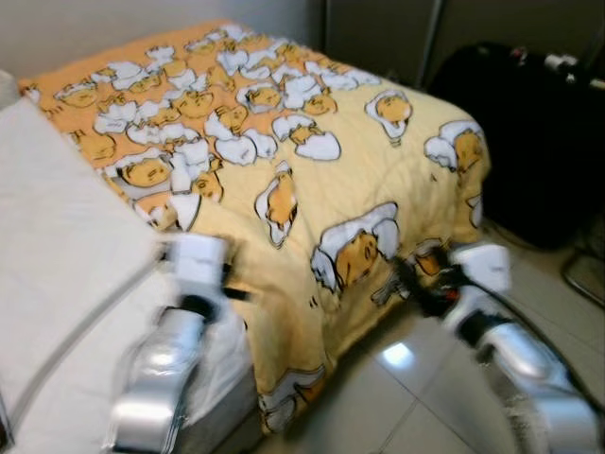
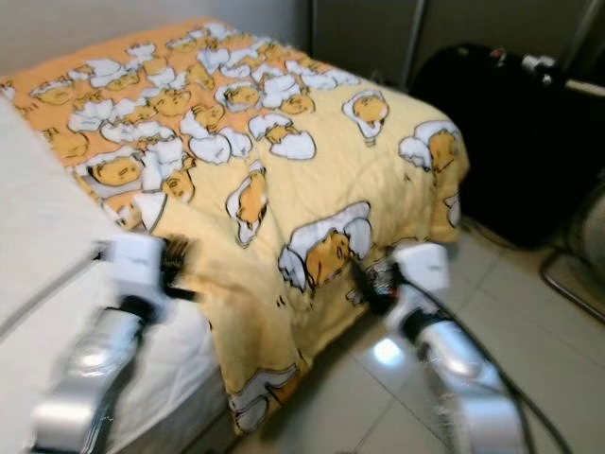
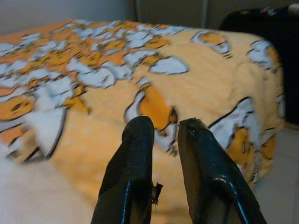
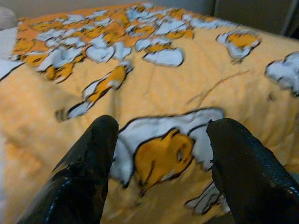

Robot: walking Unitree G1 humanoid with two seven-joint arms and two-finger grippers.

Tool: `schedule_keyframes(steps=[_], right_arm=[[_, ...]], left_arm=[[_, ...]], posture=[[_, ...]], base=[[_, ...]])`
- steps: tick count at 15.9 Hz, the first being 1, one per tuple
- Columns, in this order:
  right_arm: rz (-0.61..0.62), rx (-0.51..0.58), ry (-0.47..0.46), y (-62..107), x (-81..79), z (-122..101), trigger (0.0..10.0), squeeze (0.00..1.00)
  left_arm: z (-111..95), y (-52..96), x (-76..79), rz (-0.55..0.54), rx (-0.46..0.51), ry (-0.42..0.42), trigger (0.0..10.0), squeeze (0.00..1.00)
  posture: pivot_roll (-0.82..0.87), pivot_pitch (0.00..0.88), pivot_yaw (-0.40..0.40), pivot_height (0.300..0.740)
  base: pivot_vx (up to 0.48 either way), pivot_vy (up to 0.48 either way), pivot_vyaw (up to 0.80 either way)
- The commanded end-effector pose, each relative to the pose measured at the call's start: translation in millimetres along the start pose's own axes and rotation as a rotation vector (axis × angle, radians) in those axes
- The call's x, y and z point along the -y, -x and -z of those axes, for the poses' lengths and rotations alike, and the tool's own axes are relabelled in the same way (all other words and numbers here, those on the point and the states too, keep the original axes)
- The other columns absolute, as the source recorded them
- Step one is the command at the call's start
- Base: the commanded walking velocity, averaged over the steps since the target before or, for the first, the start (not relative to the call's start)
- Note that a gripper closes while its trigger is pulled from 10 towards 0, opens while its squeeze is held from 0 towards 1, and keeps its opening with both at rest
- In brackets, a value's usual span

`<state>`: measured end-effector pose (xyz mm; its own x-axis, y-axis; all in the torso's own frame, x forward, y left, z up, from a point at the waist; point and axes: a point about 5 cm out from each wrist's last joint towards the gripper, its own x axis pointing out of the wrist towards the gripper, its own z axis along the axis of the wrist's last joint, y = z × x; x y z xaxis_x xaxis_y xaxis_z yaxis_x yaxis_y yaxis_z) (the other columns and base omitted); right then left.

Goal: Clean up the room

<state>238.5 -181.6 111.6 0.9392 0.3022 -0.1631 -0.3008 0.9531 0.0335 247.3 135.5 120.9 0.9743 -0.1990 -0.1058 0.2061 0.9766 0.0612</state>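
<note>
A yellow-orange blanket [image 1: 312, 132] printed with cartoon egg figures covers the bed and hangs over its near corner toward the floor. My left gripper [image 1: 230, 276] hovers at the blanket's edge where it meets the white bedding [image 1: 57, 236]. In the left wrist view the left gripper [image 3: 166, 125] has its fingers a narrow gap apart with nothing between them. My right gripper [image 1: 408, 280] is low beside the hanging side of the blanket. In the right wrist view the right gripper [image 4: 161, 128] stands wide open, facing an egg figure [image 4: 161, 156] on the fabric and holding nothing.
A large black bag [image 1: 529, 132] stands against the wall to the right of the bed. A metal frame [image 1: 586, 274] sits on the glossy tiled floor [image 1: 397, 397] at the far right. A grey wall [image 1: 378, 28] rises behind the bed.
</note>
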Motion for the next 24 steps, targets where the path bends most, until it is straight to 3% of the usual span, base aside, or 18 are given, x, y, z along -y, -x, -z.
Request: schedule_keyframes(steps=[1,4,5,6,13,16,18,20,21,22,24], right_arm=[[-0.034,0.018,-0.007,-4.0,-7.4,-4,10.0,0.0],[-0.054,-0.016,0.041,-3.3,-7.5,-1,10.0,0.0],[-0.073,-0.029,0.061,-2.9,-5.9,0,10.0,0.0],[-0.101,-0.033,0.065,-2.0,-4.2,-2,10.0,0.0],[-0.348,-0.072,0.118,11.0,8.0,-15,10.0,0.0],[-0.438,-0.126,0.165,13.0,8.0,-15,10.0,0.0],[-0.473,-0.157,0.203,15.3,4.2,-14,10.0,0.0],[-0.505,-0.178,0.214,20.0,1.1,-12,10.0,0.0],[-0.51,-0.191,0.222,23.0,0.9,-11,10.0,0.0],[-0.505,-0.198,0.222,24.7,1.8,-10,10.0,0.0],[-0.457,-0.252,0.215,30.7,11.6,-3,10.0,0.0]], left_arm=[[2,1.3,-12.7,-0.045,-0.013,-0.022,10.0,0.0],[5,-1.0,-12.5,-0.026,-0.032,-0.035,10.0,0.0],[9,-4.4,-14.8,-0.028,-0.069,-0.009,10.0,0.69],[13,-9.5,-16.8,-0.02,-0.123,0.028,10.0,1.0],[26,-55.5,-26.9,-0.006,-0.278,0.048,10.0,1.0],[48,-67.6,-22.9,0.025,-0.395,0.091,10.0,1.0],[73,-71.6,-27.9,-0.043,-0.488,0.11,10.0,1.0],[81,-73.3,-30.5,-0.071,-0.506,0.114,10.0,1.0],[85,-74.3,-29.8,-0.068,-0.504,0.131,10.0,0.06],[88,-74.1,-28.7,-0.065,-0.515,0.13,10.0,0.0],[100,-74.4,-18.3,-0.04,-0.562,0.183,10.0,0.0]], posture=[[-0.02,0.044,0.045,0.74],[-0.02,0.049,0.039,0.74],[-0.02,0.055,0.04,0.74],[-0.03,0.059,0.042,0.74],[-0.05,0.083,0.052,0.74],[-0.06,0.098,0.061,0.74],[-0.08,0.116,0.068,0.74],[-0.09,0.124,0.065,0.74],[-0.09,0.124,0.062,0.74],[-0.1,0.126,0.063,0.74],[-0.12,0.113,0.074,0.74]], base=[[0.304,0.0,0.0],[0.099,0.0,0.0],[0.0,0.0,0.0],[0.0,0.0,0.0],[0.0,0.0,0.0],[0.0,0.0,0.0],[0.0,0.0,0.0],[0.0,0.0,0.0],[0.0,0.0,0.0],[0.0,0.0,0.0],[0.0,0.0,0.0]])
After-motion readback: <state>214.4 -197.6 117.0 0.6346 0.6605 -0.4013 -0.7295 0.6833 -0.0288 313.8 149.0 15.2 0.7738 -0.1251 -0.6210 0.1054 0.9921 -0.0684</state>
